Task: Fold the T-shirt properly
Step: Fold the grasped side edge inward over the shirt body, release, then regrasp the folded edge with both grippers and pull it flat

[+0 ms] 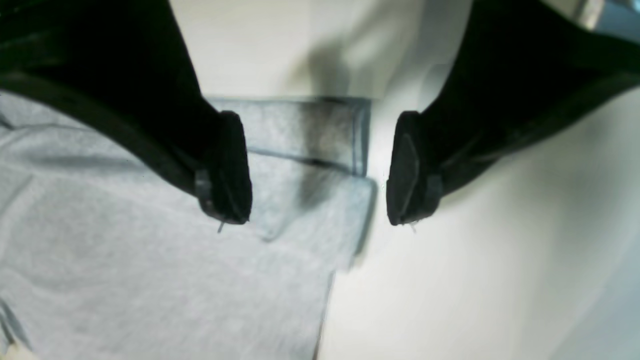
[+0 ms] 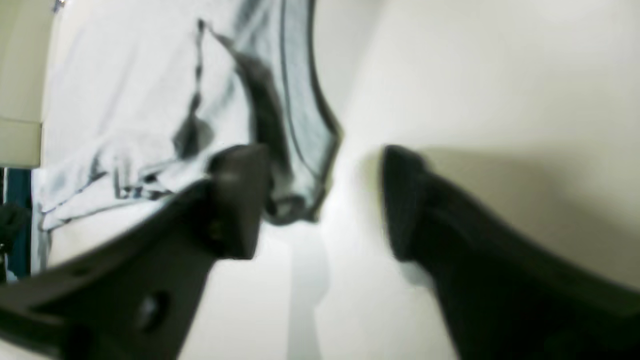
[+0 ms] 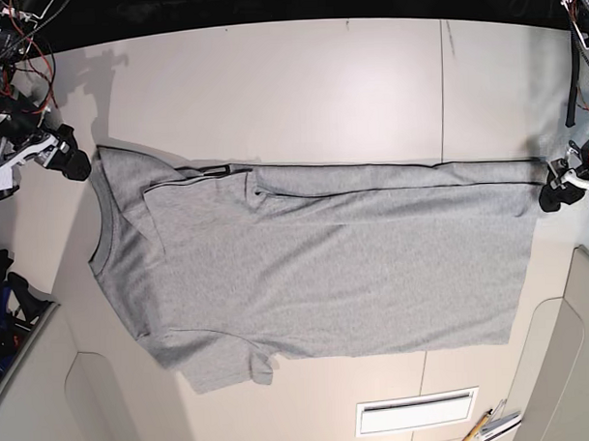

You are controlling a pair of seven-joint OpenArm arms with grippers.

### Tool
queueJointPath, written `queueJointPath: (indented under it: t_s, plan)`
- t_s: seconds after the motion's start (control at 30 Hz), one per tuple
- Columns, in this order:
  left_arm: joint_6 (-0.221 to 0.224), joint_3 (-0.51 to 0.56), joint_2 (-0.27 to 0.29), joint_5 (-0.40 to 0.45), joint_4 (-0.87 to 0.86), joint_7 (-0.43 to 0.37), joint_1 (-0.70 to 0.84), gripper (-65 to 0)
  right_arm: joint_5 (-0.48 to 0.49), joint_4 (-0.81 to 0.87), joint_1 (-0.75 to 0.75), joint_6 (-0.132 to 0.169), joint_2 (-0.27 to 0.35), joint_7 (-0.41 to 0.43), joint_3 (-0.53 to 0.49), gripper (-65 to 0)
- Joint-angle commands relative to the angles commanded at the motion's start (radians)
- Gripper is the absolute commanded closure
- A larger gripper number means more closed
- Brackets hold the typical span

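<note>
We are seeing the shirt lying flat, one long edge folded over; other side and crosswise folds remaining. Left gripper and right gripper are gaping, unclenched, straddling the folded edge's corners.

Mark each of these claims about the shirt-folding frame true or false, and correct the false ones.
1. The T-shirt lies spread flat on the table. True.
2. One long edge of the shirt is already folded over. True: the far edge in the base view is turned inward.
3. The left end effector is clamped on fabric. False: its jaws stand open, with the shirt's corner lying below and between them.
4. The right end effector is open. True.
5. Bold black lettering faces the base camera. False: only plain grey shows.
6. Both sleeves are tucked in. False: the near sleeve sticks out.
</note>
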Motion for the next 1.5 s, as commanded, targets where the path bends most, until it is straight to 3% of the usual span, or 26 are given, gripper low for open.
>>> queueJointPath:
  t_s: [0.07,0.27,0.53,0.7,0.73,0.8,0.83,0.87,0.93,0.97,1.0,1.17,1.33,1.5]
  plan:
    - [0.0,0.0,0.006,0.024,-0.051,-0.027,0.0,-45.7,-0.001,-0.004,-0.003,0.0,-0.002,0.0,-0.001,-44.6]
    - [0.0,0.0,0.036,0.022,-0.09,-0.035,0.001,-45.7,-0.001,-0.028,-0.002,0.0,-0.004,0.037,-0.033,-44.6]
    - [0.0,0.06,0.064,0.029,-0.09,-0.032,0.0,-45.7,-0.006,-0.031,0.023,0.001,-0.102,0.06,-0.122,-44.5]
    - [0.0,0.108,0.064,0.029,-0.09,-0.016,0.0,-45.2,-0.043,-0.031,0.064,0.0,-0.113,0.063,-0.152,-44.3]
    - [0.0,0.108,0.064,0.029,-0.089,-0.016,0.0,-42.9,-0.049,-0.031,0.068,0.0,-0.113,0.063,-0.156,-44.3]
    - [0.0,0.108,0.064,0.029,-0.089,-0.016,0.0,-30.6,-0.054,-0.031,0.07,0.0,-0.112,0.068,-0.163,-44.2]
    - [0.0,0.108,0.064,0.028,-0.089,-0.016,0.0,-22.1,-0.055,-0.031,0.07,0.0,-0.113,0.071,-0.165,-42.8]
    - [0.0,0.108,0.064,0.021,-0.089,-0.016,0.0,-14.3,-0.054,-0.031,0.07,0.0,-0.113,0.071,-0.165,-36.2]
    - [0.0,0.108,0.064,0.006,-0.089,-0.016,0.0,-2.6,-0.056,-0.031,0.07,0.0,-0.112,0.071,-0.165,-14.0]
    - [0.0,0.108,0.064,0.005,-0.089,-0.016,0.0,0.0,-0.057,-0.031,0.07,0.001,-0.112,0.071,-0.165,-3.0]
    - [0.0,0.108,0.063,0.006,-0.089,-0.016,0.0,0.0,-0.057,-0.031,0.07,0.001,-0.112,0.071,-0.165,0.0]
    - [0.0,0.108,0.056,0.005,-0.06,0.016,0.0,0.0,-0.042,-0.021,0.069,0.005,-0.112,0.057,-0.164,0.0]
    - [0.0,0.107,0.054,-0.093,0.054,0.178,0.008,0.0,-0.015,-0.01,0.061,0.008,-0.081,-0.021,-0.164,0.0]
    - [0.0,0.106,0.03,-0.13,0.164,0.223,0.066,0.0,0.057,-0.01,0.029,0.019,-0.027,-0.076,-0.164,0.0]
